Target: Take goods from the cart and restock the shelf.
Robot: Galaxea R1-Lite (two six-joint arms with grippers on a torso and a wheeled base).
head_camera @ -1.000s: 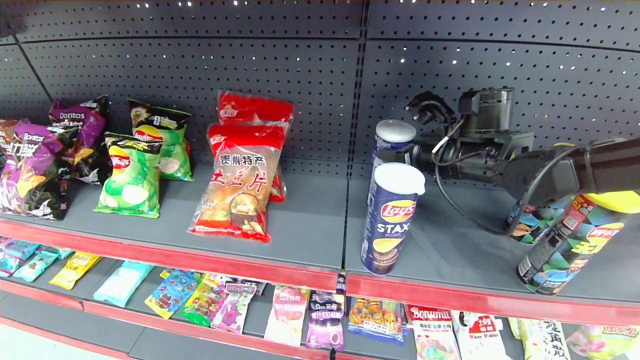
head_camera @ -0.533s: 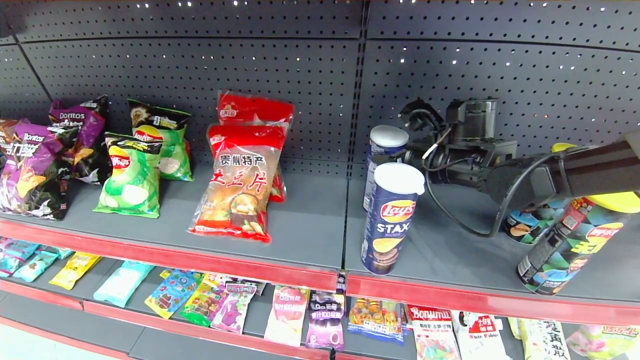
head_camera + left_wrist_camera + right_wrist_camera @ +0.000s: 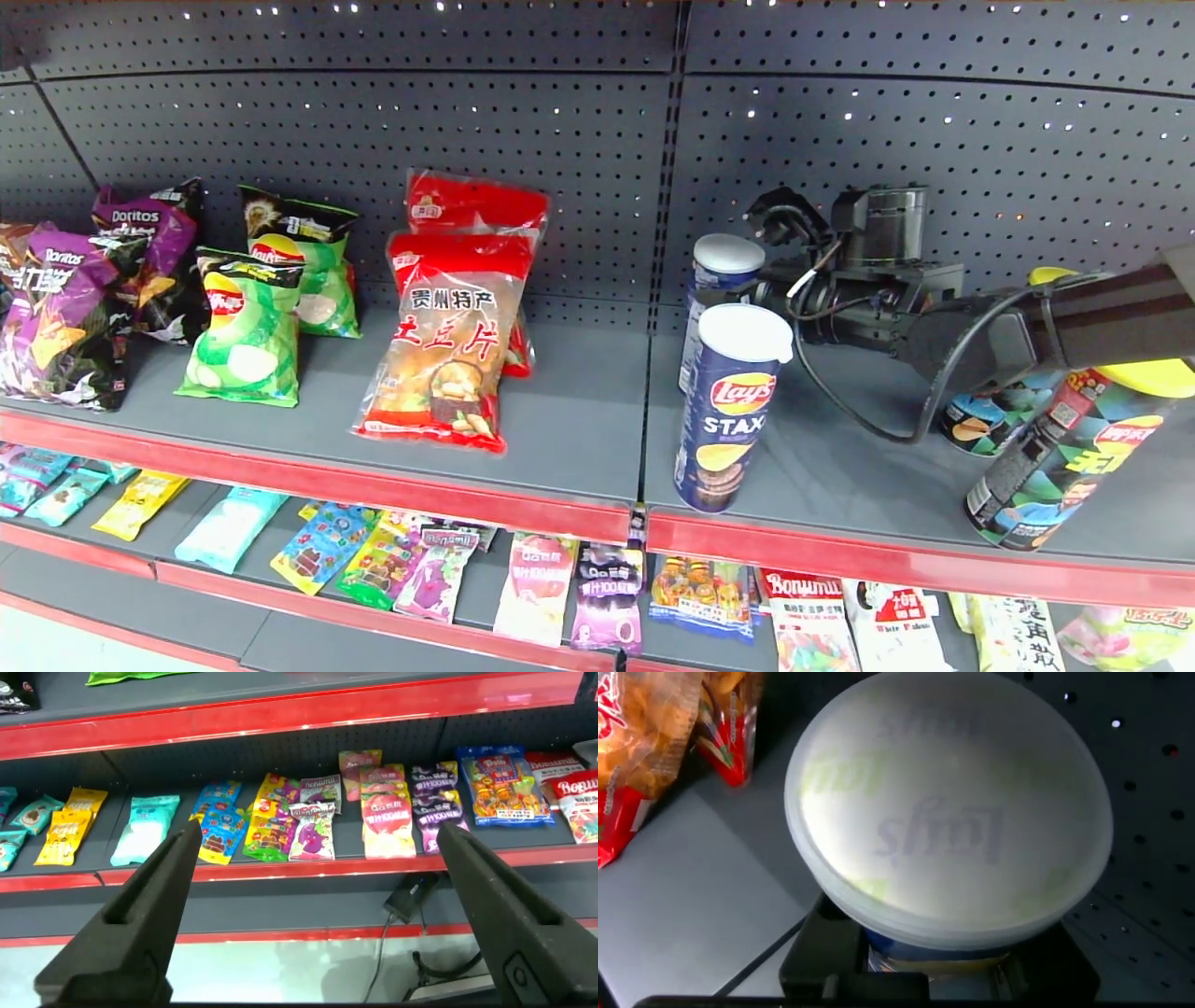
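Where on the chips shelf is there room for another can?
Bare shelf between red bags and front can, and between front can and tilted cans. Narrower gap between green bags and red bags. Crowded behind front can, where right gripper holds rear can.

The right arm (image 3: 1120, 317) is matte black, with a boxy wrist, a cylindrical housing and a looping black cable (image 3: 906, 439). The left tool (image 3: 320, 831) has dark wedge-shaped fingers (image 3: 140, 915).

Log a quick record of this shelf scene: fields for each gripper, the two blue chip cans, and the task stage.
right gripper: at the back of the upper shelf, shut on the rear blue can
rear blue can: upright, directly behind the front blue can
front blue can: upright near the shelf's red edge, free
left gripper: open, empty, facing the lower shelf
stage: rear can positioned, not yet released
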